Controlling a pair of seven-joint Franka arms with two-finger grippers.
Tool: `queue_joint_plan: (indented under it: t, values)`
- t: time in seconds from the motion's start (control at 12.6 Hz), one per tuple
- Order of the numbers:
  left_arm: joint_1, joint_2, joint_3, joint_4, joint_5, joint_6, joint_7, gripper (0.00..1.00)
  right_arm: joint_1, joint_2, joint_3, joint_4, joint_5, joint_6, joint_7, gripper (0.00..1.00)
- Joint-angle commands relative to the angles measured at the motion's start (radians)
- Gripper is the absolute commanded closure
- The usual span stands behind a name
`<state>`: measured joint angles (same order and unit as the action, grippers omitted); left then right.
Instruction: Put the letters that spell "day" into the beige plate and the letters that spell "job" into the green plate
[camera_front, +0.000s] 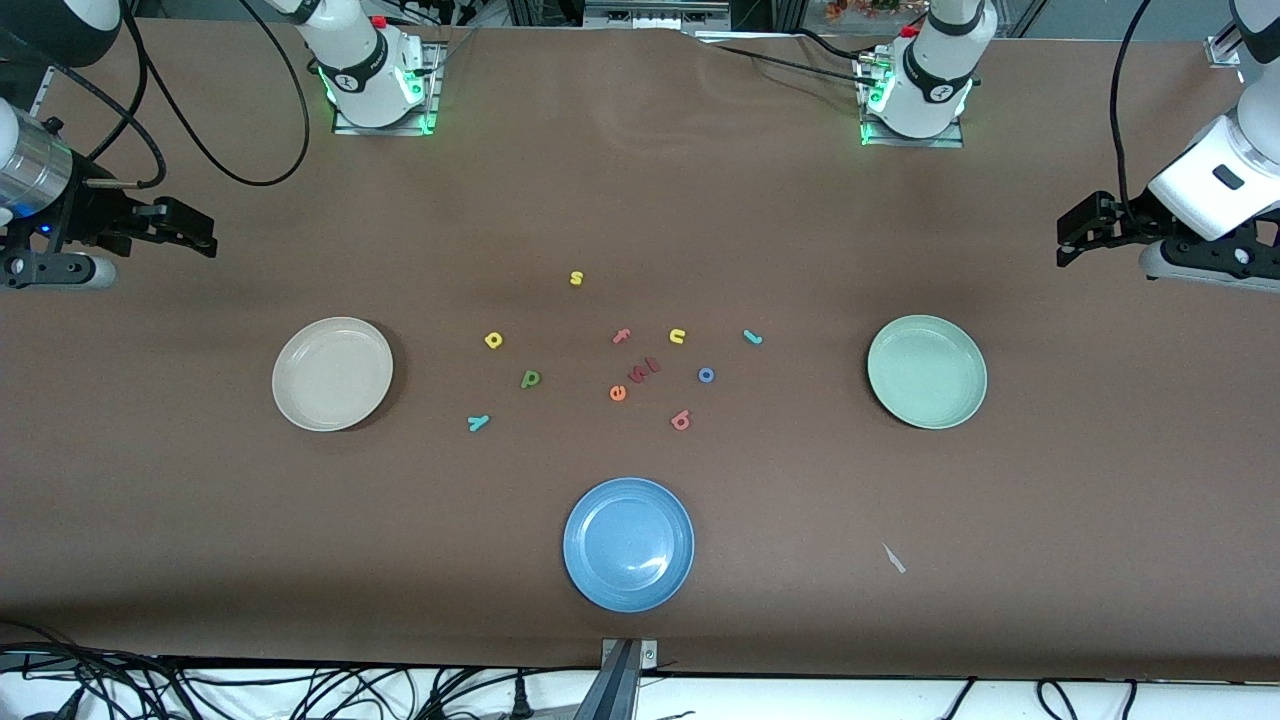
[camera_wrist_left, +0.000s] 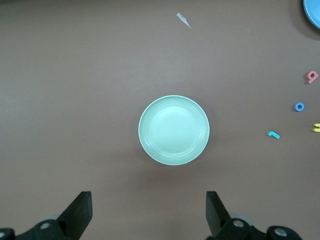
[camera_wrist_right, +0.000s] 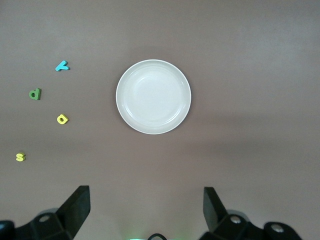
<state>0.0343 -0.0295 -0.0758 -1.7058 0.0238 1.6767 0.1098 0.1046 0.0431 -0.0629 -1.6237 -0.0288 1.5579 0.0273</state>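
Note:
The beige plate (camera_front: 332, 373) (camera_wrist_right: 153, 96) lies bare toward the right arm's end. Beside it lie the yellow "a" (camera_front: 493, 340) (camera_wrist_right: 62, 119), green "d" (camera_front: 531, 378) (camera_wrist_right: 35, 93) and teal "y" (camera_front: 478, 422) (camera_wrist_right: 62, 66). The green plate (camera_front: 927, 371) (camera_wrist_left: 174, 130) lies bare toward the left arm's end. Teal "j" (camera_front: 752, 337) (camera_wrist_left: 273, 134), blue "o" (camera_front: 706, 375) (camera_wrist_left: 299, 106) and salmon "b" (camera_front: 681, 420) (camera_wrist_left: 312, 76) lie apart on the table. Right gripper (camera_front: 200, 235) (camera_wrist_right: 146, 197) and left gripper (camera_front: 1072, 238) (camera_wrist_left: 148, 200) hang open and hold nothing, each over bare table at its own end.
A blue plate (camera_front: 628, 543) sits nearest the front camera. Other letters lie mid-table: yellow "s" (camera_front: 576, 278), pink "f" (camera_front: 621, 336), yellow "u" (camera_front: 677, 336), orange "e" (camera_front: 617, 393) and a dark red piece (camera_front: 645, 369). A pale scrap (camera_front: 894, 559) lies nearer the camera than the green plate.

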Motion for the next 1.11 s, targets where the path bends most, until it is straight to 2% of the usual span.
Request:
queue_joint_plan:
  t: [0.0, 1.03]
  values:
    - [0.006, -0.007, -0.004, -0.001, 0.015, 0.001, 0.013, 0.0, -0.011, -0.003, 0.003, 0.004, 0.018, -0.01, -0.015, 0.0]
    - [0.004, -0.006, -0.006, -0.003, 0.013, -0.002, 0.001, 0.0, -0.011, -0.003, 0.003, 0.004, 0.018, -0.012, -0.009, 0.0]
